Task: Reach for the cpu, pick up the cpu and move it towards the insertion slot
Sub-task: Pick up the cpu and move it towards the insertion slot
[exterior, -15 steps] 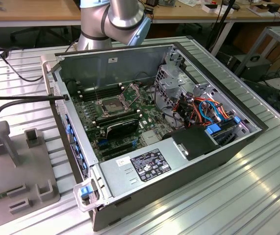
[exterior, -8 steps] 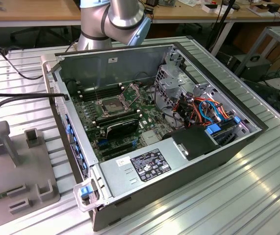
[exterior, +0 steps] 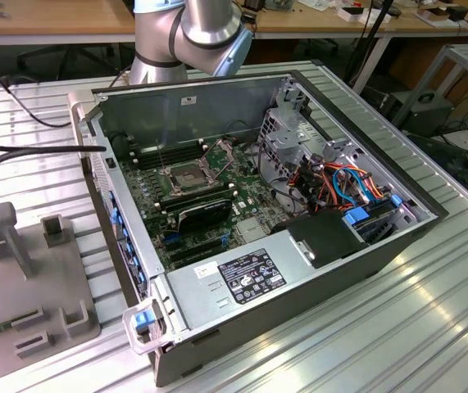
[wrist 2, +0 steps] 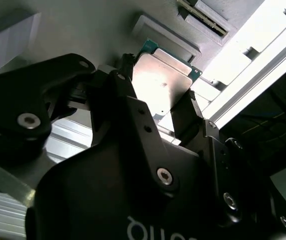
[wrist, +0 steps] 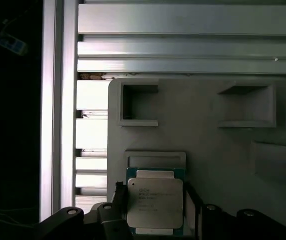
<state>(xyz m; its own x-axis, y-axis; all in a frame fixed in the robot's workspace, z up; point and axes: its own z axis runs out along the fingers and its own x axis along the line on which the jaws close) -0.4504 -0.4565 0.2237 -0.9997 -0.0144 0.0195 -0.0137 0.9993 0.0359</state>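
**Arm pose.** In the exterior view, the silver arm [exterior: 205,29] with its blue joint cap stands at the upper middle of the frame, behind the open black computer case [exterior: 184,106]. In the first wrist view, the black gripper [wrist: 155,200] points down at a flat grey fixture plate [wrist: 208,150].

**Tool state.** The fingers [wrist: 118,200] are closed in on two opposite sides of the cpu [wrist: 155,205], a thin square chip with a pale silvery lid on a green board. No gap shows on either side. The second wrist view shows the same hold, with the lid [wrist 2: 163,82] between the black fingers [wrist 2: 125,95]. Whether the cpu is clear of the plate cannot be told.

**Edges and open room.** The cpu is just beside a raised grey rim [wrist: 155,159] and near one edge of the plate. Beyond that edge lie the ribbed aluminium table [wrist: 183,50] and then dark space. Two square pockets [wrist: 138,102] in the plate stand well apart from the cpu.

**Surroundings.** In the exterior view, the plate [exterior: 20,327] is at the exterior view's left, outside the case. The insertion slot [exterior: 186,176], a square silver-framed socket with a dark centre and a raised bracket, sits on the green board inside the case. The case's side wall stands between plate and slot. A black finned block [exterior: 205,214] lies just beside the slot, and orange and blue cables [exterior: 340,184] lie towards the exterior view's right.
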